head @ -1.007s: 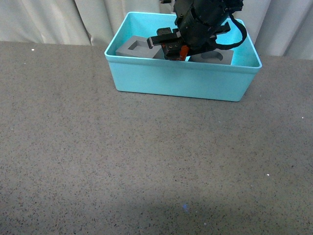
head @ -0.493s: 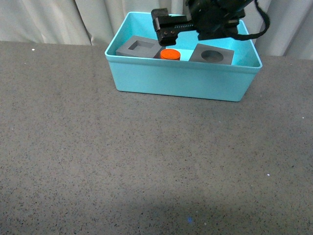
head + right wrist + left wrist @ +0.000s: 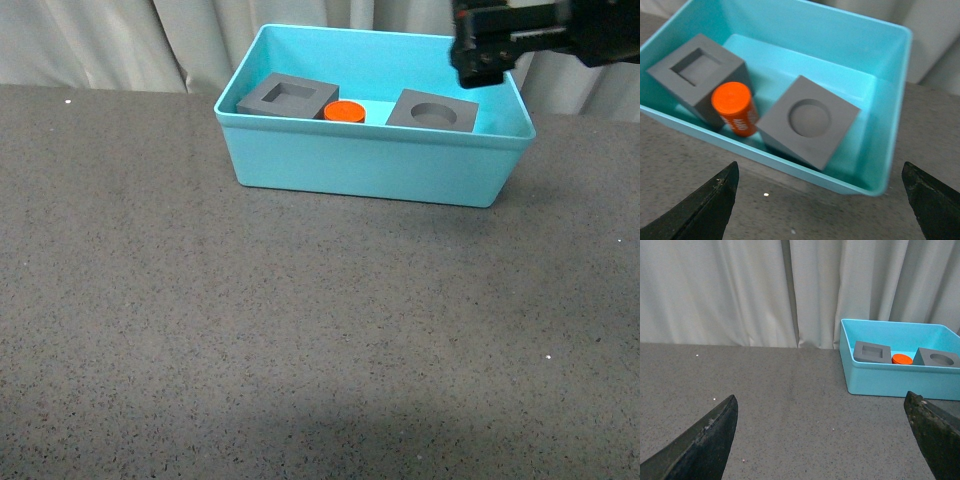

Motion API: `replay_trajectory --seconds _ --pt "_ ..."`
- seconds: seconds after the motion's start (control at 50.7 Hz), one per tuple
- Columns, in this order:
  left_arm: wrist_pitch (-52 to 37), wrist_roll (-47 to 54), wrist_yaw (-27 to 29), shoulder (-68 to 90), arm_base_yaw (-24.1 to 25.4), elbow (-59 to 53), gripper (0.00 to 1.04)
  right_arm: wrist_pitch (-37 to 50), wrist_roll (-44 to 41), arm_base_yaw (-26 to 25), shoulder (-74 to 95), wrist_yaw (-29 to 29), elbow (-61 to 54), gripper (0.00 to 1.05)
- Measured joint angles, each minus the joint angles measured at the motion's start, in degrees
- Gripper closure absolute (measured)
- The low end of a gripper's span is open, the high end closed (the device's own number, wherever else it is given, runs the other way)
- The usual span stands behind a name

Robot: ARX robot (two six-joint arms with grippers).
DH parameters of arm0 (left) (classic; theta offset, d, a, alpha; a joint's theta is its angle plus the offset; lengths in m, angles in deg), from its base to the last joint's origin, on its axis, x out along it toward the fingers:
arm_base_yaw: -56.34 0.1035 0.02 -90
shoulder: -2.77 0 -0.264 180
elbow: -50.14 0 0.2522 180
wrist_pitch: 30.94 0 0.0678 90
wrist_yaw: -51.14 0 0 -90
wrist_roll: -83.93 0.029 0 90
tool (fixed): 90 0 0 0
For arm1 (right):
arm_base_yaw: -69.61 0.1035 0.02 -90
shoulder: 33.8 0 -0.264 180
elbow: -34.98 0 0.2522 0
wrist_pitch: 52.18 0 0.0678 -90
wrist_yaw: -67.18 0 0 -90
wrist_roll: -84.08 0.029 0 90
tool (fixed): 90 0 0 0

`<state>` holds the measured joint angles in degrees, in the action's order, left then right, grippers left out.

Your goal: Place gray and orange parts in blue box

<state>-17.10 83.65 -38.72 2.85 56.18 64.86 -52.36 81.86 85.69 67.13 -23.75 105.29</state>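
Since the earlier frame, the right tool [image 3: 485,50] has been lifted clear of the blue box [image 3: 370,165], jaws spread and empty; the orange cylinder [image 3: 733,108] is left inside between both gray cubes. Little risk remains beyond the rim being clipped in retreat. The left tool [image 3: 825,440] is also wide open, empty.

right gripper [image 3: 820,200]: fingers spread, empty | left gripper [image 3: 825,440]: fingers spread

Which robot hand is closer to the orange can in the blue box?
Right. The right gripper hangs open just above the blue box, looking down on the orange cylinder. The left gripper, also open, sits far back across the table, seeing the box from a distance.
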Motion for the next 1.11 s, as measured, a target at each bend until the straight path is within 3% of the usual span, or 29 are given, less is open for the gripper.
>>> replay_trajectory --seconds 0.099,0.217,0.355,0.454,0.513,0.77,0.849,1.066,1.105 --pt "0.0 0.0 -0.02 0.0 0.0 0.0 0.07 2.54 -0.81 -1.05 -4.26 -2.8 -5.42 0.1" --pt "0.0 0.0 -0.02 0.0 0.0 0.0 0.07 8.81 -1.81 -1.29 -10.19 -10.49 -13.88 0.1" --pt "0.0 0.0 0.0 0.0 0.0 0.0 0.07 22.14 -3.5 -0.72 -11.58 -18.82 -21.97 0.11" --pt "0.0 0.0 -0.02 -0.02 0.0 0.0 0.07 46.97 -0.22 -2.67 -9.42 -11.98 -31.28 0.31" --pt "0.0 0.0 0.0 0.02 0.0 0.0 0.07 52.83 0.61 -3.98 -11.32 -10.73 -35.6 0.43" --pt "0.0 0.0 0.0 0.0 0.0 0.0 0.07 51.56 1.4 -7.82 -22.62 -7.3 -44.3 0.86" --pt "0.0 0.0 0.0 0.0 0.0 0.0 0.07 49.53 1.36 -9.05 -27.3 -5.97 -47.1 1.05" --pt "0.0 0.0 0.0 0.0 0.0 0.0 0.07 42.69 1.6 -11.43 -38.84 -3.72 -51.89 1.04" --pt "0.0 0.0 0.0 0.0 0.0 0.0 0.07 40.76 1.6 -13.42 -41.51 -0.39 -52.61 1.04"
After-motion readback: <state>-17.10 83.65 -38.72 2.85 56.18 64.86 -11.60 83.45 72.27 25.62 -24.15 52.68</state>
